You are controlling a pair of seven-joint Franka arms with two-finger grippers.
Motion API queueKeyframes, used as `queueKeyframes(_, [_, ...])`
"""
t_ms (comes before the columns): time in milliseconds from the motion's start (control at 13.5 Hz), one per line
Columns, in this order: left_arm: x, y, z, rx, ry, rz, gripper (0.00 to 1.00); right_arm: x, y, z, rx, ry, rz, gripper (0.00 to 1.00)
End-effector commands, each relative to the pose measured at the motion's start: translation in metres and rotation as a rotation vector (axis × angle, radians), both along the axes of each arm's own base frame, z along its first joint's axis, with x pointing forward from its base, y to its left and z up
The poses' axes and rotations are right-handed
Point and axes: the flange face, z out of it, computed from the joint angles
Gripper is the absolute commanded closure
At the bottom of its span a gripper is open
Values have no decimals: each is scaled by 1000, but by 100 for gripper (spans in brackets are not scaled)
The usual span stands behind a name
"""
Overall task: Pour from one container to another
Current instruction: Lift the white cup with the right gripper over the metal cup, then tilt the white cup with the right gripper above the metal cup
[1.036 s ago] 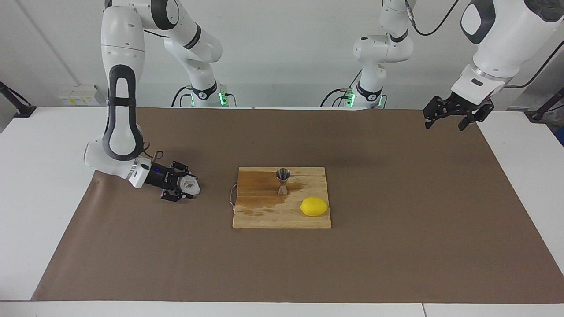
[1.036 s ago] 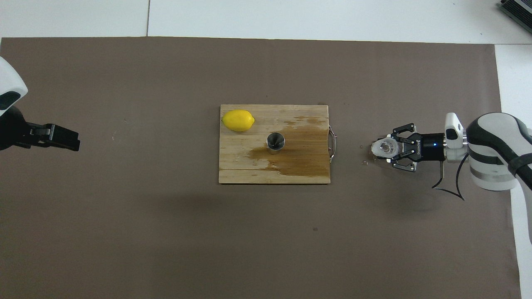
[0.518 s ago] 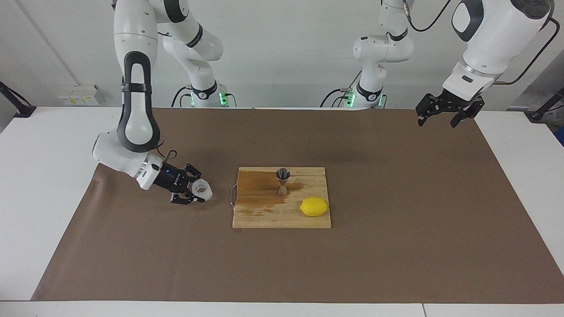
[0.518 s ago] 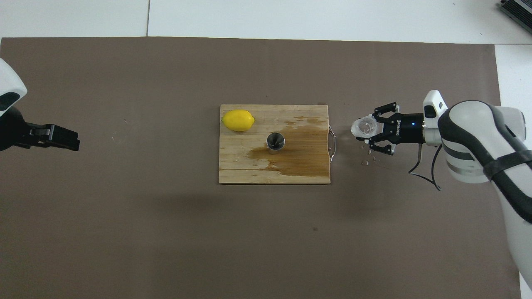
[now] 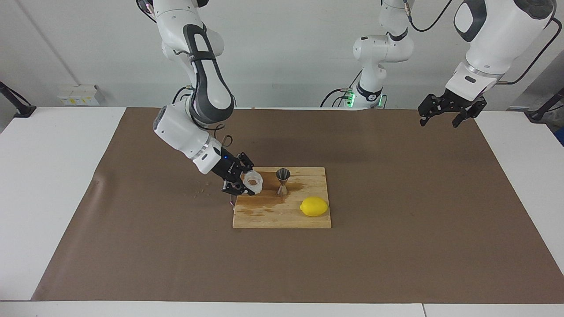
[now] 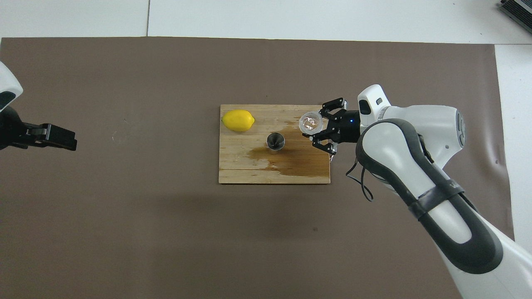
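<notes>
The right gripper is clamped on the clear crinkled cup, carrying it in the air over the wooden cutting board, above the end of the board toward the right arm's end of the table. The cup's mouth tips a little toward the camera in the facing view, and something pale brownish shows inside it. In the overhead view the cup sits at about two o'clock from the steel jigger, near it but apart from it.

The jigger stands upright on the board, roughly in the board's middle and toward its edge nearer the robots. A dark wet stain spreads over the board around the jigger's foot and toward the right arm's end. A lemon lies on the board at about four o'clock from the jigger in the facing view, farther from the robots and toward the left arm's end. A small metal handle shows at the board's short edge, just under the right gripper.

The board rests on a brown mat that covers most of the table.

The left gripper waits in the air with its fingers spread wide and nothing between them, over the mat near the middle of its edge at the left arm's end.
</notes>
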Motion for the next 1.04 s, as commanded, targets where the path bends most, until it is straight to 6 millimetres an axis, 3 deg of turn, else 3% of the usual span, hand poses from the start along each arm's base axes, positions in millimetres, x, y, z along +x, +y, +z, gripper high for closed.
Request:
queueKeyframes(0, [-8, 1, 1, -10, -8, 16, 0, -6, 6, 21, -87, -19, 26, 100])
queueKeyframes(296, [-8, 1, 1, -10, -8, 16, 0, -15, 36, 50, -253, -37, 75, 100])
queueKeyframes(666, [-8, 1, 1, -10, -8, 16, 0, -30, 76, 52, -451, -83, 150, 100])
queueKeyframes(962, [-8, 1, 1, -10, -8, 16, 0, -37, 92, 54, -555, -117, 168, 100])
